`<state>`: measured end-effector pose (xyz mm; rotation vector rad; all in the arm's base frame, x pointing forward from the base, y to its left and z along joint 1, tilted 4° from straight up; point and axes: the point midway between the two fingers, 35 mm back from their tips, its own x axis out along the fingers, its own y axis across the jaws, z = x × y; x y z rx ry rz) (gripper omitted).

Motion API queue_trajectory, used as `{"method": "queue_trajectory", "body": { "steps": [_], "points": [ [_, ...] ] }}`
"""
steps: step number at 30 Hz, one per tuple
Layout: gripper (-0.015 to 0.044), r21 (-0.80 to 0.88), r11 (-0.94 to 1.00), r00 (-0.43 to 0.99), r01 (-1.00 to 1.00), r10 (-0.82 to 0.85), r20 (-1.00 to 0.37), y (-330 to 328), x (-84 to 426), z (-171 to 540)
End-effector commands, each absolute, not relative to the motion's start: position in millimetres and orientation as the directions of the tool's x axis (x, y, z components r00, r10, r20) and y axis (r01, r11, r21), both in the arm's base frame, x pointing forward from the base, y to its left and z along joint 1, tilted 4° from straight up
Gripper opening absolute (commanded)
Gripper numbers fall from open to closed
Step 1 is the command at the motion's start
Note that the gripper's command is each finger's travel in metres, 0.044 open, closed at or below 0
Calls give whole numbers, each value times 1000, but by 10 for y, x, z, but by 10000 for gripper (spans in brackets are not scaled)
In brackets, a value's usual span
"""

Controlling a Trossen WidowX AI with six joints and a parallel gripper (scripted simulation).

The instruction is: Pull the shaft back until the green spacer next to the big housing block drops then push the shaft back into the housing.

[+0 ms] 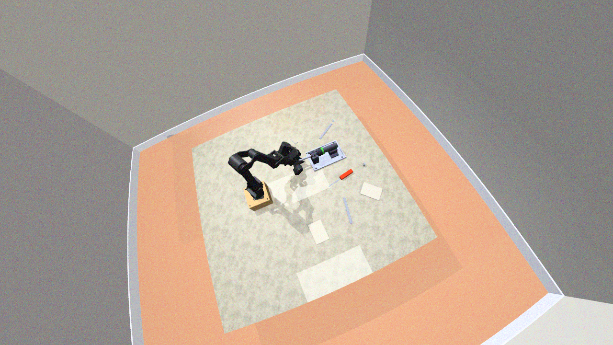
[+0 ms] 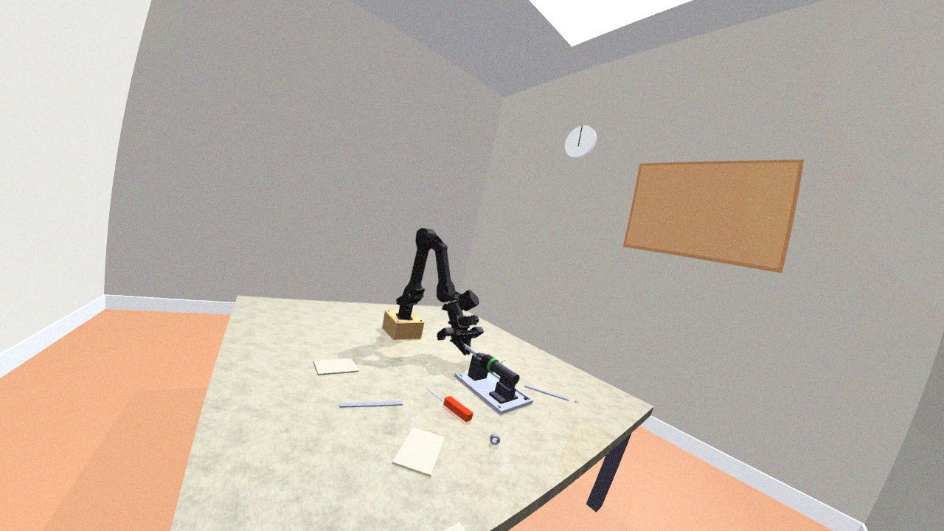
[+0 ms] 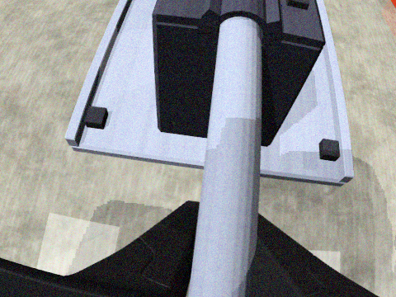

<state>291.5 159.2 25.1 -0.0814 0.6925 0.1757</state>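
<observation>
My gripper point(image 1: 302, 160) point(image 2: 465, 348) point(image 3: 217, 217) is shut on the pale metal shaft point(image 1: 306, 158) point(image 2: 471, 350) point(image 3: 235, 124), outside the near end of the assembly. The shaft runs into the near black support block point(image 1: 314, 159) point(image 2: 476, 367) point(image 3: 181, 74). The green spacer point(image 1: 322, 150) point(image 2: 490, 362) is still up in line with the shaft, beside the dark cylinder of the big housing block point(image 1: 333, 153) point(image 2: 507, 373). Other spacers cannot be told apart from the dark parts. The pale baseplate point(image 1: 326, 164) point(image 2: 480, 389) point(image 3: 124, 124) carries both blocks. The wrist view does not show the green spacer.
A red-handled screwdriver point(image 1: 346, 174) point(image 2: 457, 408) lies beside the baseplate. A small metal ring point(image 1: 363, 164) point(image 2: 495, 439), a silver bar point(image 1: 347, 210) point(image 2: 370, 404), a thin rod point(image 1: 326, 131) point(image 2: 546, 393) and pale cards point(image 1: 371, 190) point(image 2: 419, 451) lie around it.
</observation>
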Motion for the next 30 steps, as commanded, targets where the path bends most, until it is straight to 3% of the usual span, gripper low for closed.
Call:
{"method": "queue_trajectory", "body": {
  "steps": [1,30],
  "points": [
    [0,-15,983,756,-184,131,-642,1582,2902,246],
    [0,-15,983,755,-184,131,-642,1577,2873,242]
  ]
}}
